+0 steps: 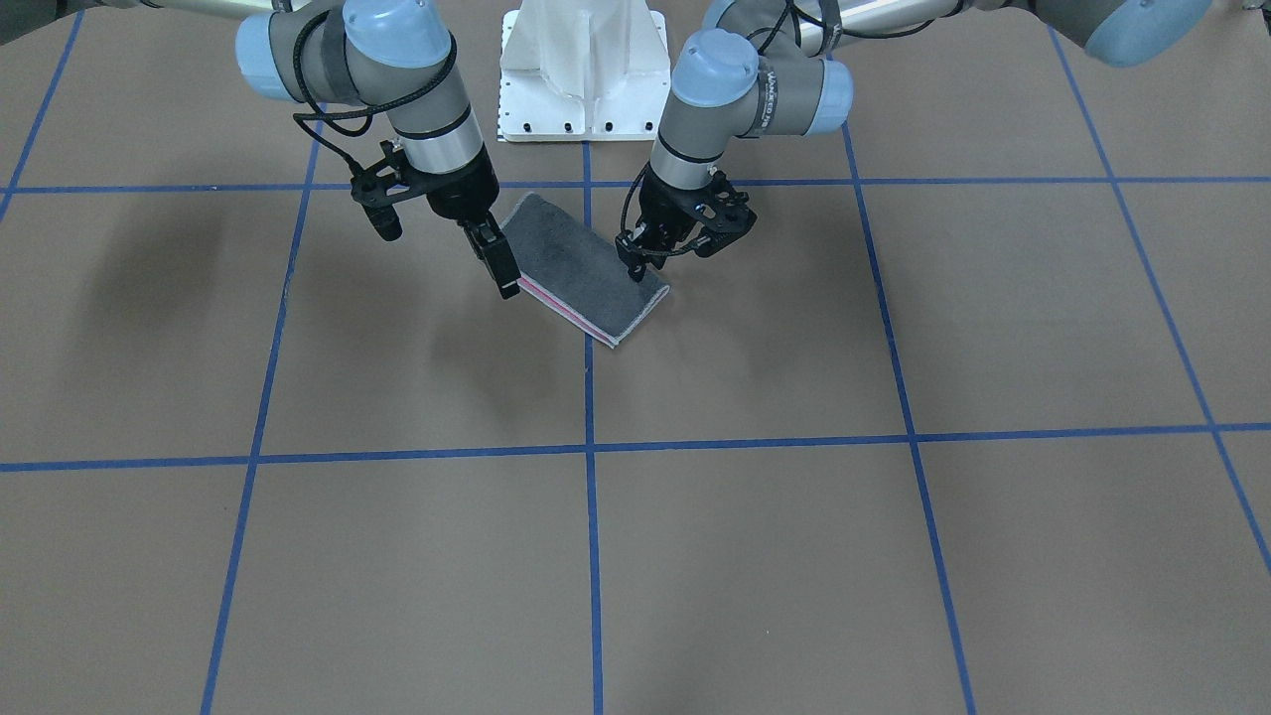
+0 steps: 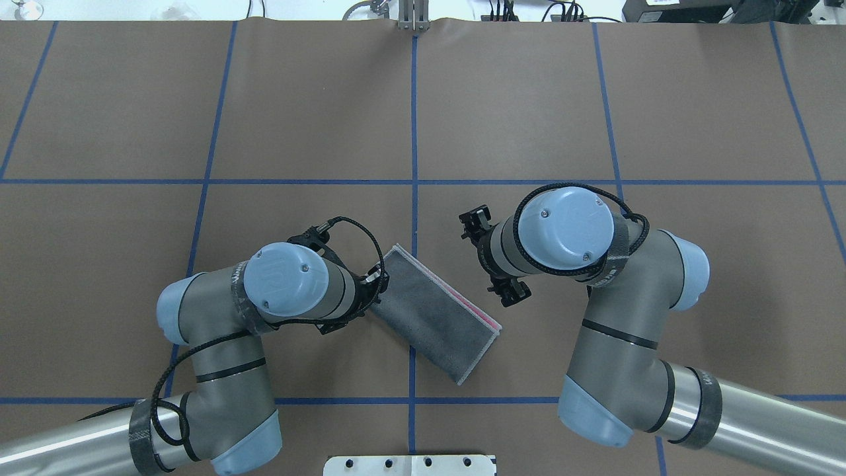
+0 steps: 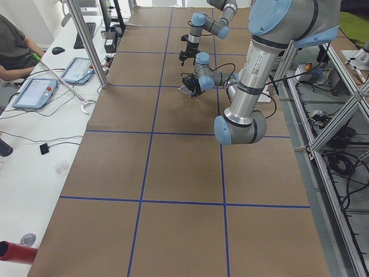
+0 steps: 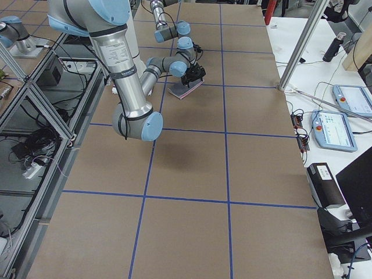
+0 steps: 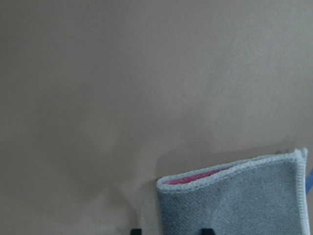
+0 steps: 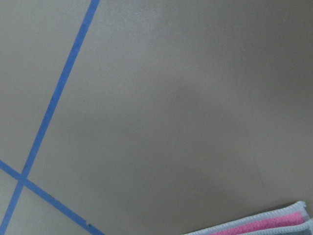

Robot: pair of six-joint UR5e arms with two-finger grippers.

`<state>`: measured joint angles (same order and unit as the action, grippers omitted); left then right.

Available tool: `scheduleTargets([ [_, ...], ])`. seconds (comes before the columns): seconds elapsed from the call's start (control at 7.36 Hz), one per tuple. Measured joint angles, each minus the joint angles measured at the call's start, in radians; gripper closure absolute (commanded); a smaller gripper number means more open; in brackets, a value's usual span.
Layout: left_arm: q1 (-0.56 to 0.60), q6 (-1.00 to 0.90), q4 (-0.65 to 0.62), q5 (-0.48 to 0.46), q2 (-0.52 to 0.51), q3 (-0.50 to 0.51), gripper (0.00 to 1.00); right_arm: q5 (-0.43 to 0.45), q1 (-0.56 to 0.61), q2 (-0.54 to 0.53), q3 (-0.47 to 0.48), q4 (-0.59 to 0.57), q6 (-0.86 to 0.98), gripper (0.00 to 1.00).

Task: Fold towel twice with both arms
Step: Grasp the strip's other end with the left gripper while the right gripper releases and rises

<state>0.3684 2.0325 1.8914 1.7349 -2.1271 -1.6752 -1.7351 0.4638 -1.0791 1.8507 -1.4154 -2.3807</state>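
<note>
As it stands parted, the left pincer [image 5: 171,230] straddles the towel's [image 5: 239,196] edge.

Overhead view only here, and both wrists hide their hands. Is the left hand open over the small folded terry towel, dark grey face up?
Observer: Yes. In the left wrist view the left hand has its fingertips apart, one over the towel, one off its edge.
Operator: And the right hand?
Observer: From the front-facing view, the right hand points down at the towel's pink-edged corner at the other end. It is open and grips nothing.
</note>
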Motion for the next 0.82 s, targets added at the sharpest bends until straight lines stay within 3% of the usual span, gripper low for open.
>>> scheduleTargets([
  [0.14, 0.000, 0.000, 0.000, 0.000, 0.001, 0.000, 1.00, -0.001, 0.000, 0.000, 0.001, 0.000, 0.000, 0.00],
  [0.82, 0.023, -0.001, 0.011, 0.000, -0.010, -0.022, 1.00, -0.002, 0.001, -0.001, 0.007, -0.003, -0.001, 0.00],
])
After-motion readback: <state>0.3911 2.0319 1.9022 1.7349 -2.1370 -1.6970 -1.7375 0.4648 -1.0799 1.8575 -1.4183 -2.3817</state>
